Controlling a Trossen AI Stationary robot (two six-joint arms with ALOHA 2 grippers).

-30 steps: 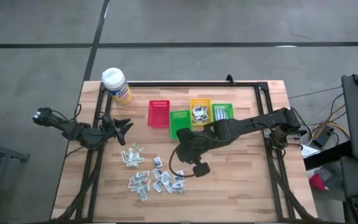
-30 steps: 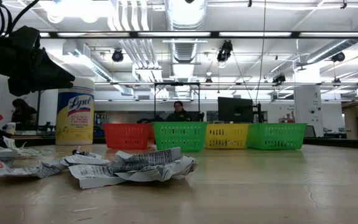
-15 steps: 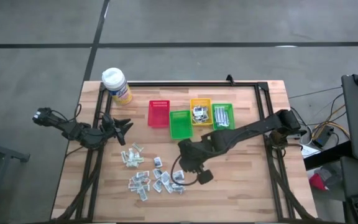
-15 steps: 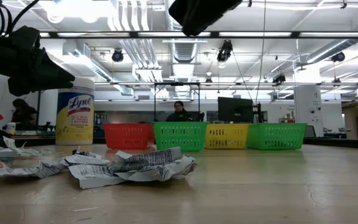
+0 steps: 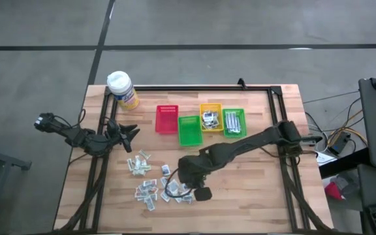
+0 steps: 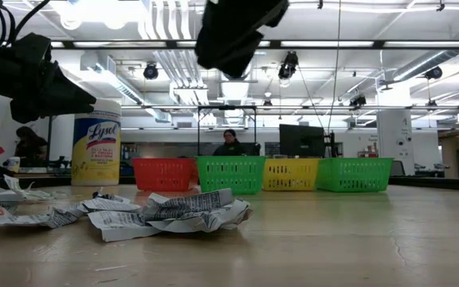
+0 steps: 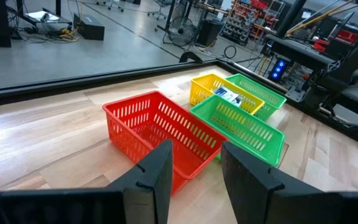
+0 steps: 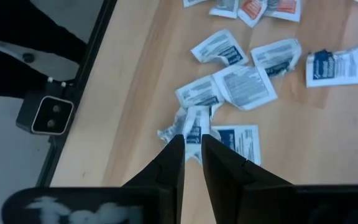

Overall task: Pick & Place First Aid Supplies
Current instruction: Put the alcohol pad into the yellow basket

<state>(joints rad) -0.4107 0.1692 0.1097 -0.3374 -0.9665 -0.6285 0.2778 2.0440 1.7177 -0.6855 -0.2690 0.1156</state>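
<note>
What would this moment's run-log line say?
right hand: above packets, narrowly open, empty | left hand: waiting at table's left, open | yellow bin: holds packets

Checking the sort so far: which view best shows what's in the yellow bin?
The high view: it looks straight down into the yellow bin, showing a few packets inside. The left wrist view shows one packet over its rim. The low view shows only its side wall. The right wrist view misses it.

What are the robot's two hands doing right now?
Left gripper: open, empty, beside the red bin.
Right gripper: fingers slightly apart, empty, above the packets.
</note>
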